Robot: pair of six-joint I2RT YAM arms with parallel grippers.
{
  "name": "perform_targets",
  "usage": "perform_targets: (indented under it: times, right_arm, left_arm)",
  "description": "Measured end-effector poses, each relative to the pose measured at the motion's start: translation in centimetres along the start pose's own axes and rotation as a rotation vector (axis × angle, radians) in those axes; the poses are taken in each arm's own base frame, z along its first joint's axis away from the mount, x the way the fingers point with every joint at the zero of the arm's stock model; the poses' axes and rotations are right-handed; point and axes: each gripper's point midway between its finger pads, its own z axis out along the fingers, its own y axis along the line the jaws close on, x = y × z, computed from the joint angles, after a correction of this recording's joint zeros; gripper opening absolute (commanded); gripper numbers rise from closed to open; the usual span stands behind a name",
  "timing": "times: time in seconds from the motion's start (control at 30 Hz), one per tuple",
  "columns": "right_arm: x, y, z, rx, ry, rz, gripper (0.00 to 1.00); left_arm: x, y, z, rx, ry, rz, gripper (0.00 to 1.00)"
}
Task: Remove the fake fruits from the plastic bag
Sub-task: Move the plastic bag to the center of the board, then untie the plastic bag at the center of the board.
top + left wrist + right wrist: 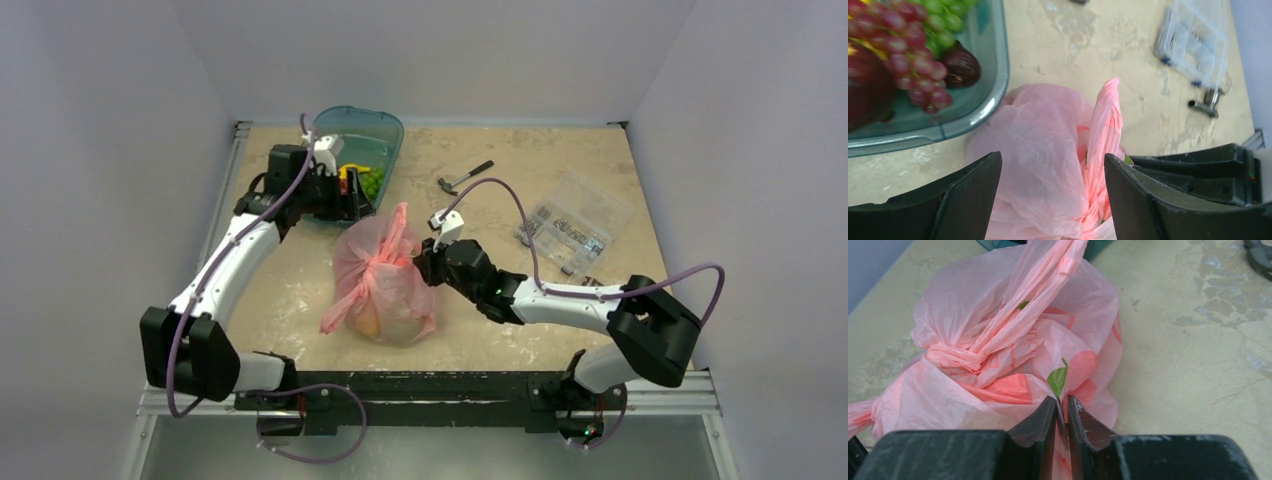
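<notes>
In the top view, the left arm point(232, 262) and right arm point(560, 298) share one build: smooth white shells between blocky black joint housings. A thin purple cable point(178, 345) loops along each arm, up to a small white camera housing point(447, 227) at the wrist. The black bases point(420, 395) sit on a dark plate with a silver rail along the bottom of the frame. A tiny green light point(497, 292) shows on the right arm. The left gripper point(1052, 157) has matte black, wedge-shaped fingers point(968, 195) with moulded ridges. The right gripper point(1062, 400) has black fingers scuffed pale at the tips.
</notes>
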Motion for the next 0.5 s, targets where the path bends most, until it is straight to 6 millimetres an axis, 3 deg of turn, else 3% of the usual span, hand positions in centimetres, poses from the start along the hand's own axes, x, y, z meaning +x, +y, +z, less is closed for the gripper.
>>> perform_targets:
  times: [0.1,0.2,0.37,0.5]
  right_arm:
    - [-0.3,-0.6,-0.5,0.015,0.018,-0.017,0.34]
    - [-1.0,-0.7,-0.9,0.034,0.034,-0.039,0.47]
    - [-3.8,-0.2,-2.1,0.042,0.016,-0.06,0.61]
    - [-5.4,2.0,-3.5,-0.027,-0.019,-0.073,0.7]
  left_arm:
    - [1.9,-1.0,1.9,0.008,0.132,0.016,0.68]
    - [4.3,-0.7,3.0,-0.036,0.249,0.041,0.71]
    - [6.6,-0.1,2.2,-0.098,0.35,0.09,0.75]
    - [7.0,-0.1,1.6,-0.122,0.382,0.139,0.68]
